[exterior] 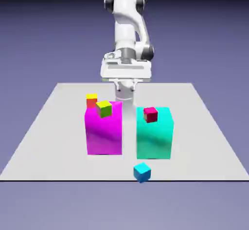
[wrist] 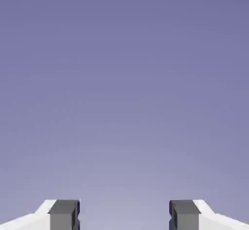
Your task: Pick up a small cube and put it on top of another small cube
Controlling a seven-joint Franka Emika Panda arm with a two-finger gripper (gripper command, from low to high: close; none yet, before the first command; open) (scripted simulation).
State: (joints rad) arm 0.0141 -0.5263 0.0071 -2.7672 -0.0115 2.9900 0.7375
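Blue-violet backdrop fills everything behind a pale grey desk (exterior: 48, 126), and it is all the hand view shows beyond the two grey fingertips (wrist: 64, 214). Those tips stand well apart with nothing between them, so the gripper (wrist: 124, 215) is wide and empty.

By the look of things the task has barely begun. The small cyan-blue cube (exterior: 142, 172) lies alone at the desk's near edge, in front of the teal block (exterior: 154, 135) and just toward the exterior view's left of its middle, touching nothing but the desk. The arm (exterior: 127, 34) stands far behind the blocks, well apart from that cube. No small cube is stacked on another small one: the lime-green cube (exterior: 104, 108) sits on the magenta block (exterior: 103, 131), the crimson cube (exterior: 150, 114) on the teal block. Reaching, grasping, lifting and placing are all left, I judge.

Hard to read: a small cube with a yellow top and red side (exterior: 91, 100) sits at the magenta block's far corner, and whether it rests on that block or on the desk behind it I cannot tell. The gripper is blurred in the exterior view, behind the blocks
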